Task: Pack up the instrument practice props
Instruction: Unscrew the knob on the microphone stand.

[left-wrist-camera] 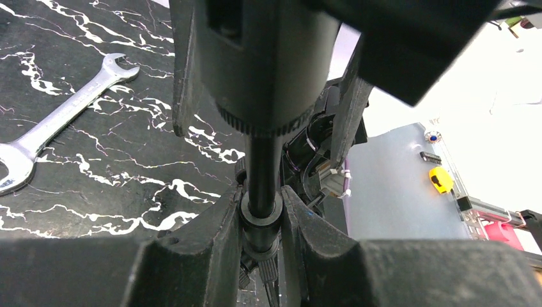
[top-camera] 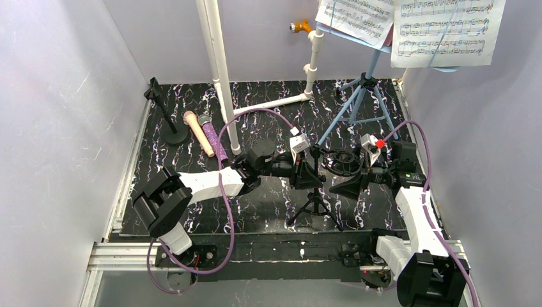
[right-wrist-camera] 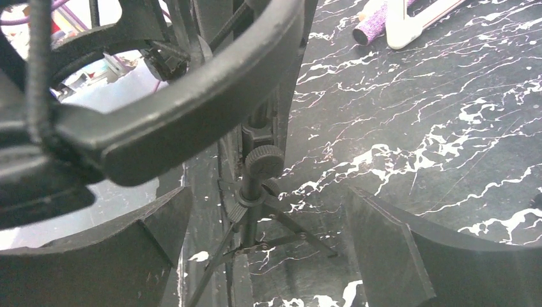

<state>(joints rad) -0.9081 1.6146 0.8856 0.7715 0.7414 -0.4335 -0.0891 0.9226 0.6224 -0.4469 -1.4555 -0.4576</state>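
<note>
Lab test cell, white walls (top-camera: 57,128), aluminium frame (top-camera: 121,252)

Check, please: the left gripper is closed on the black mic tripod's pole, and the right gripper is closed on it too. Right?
Partly. The left gripper is closed on the pole of the black mic tripod, but the right gripper is open: the right wrist view shows its jaws wide apart.

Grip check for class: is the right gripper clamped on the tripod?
No, the right gripper stands wide open, not touching the black mic tripod.
</note>
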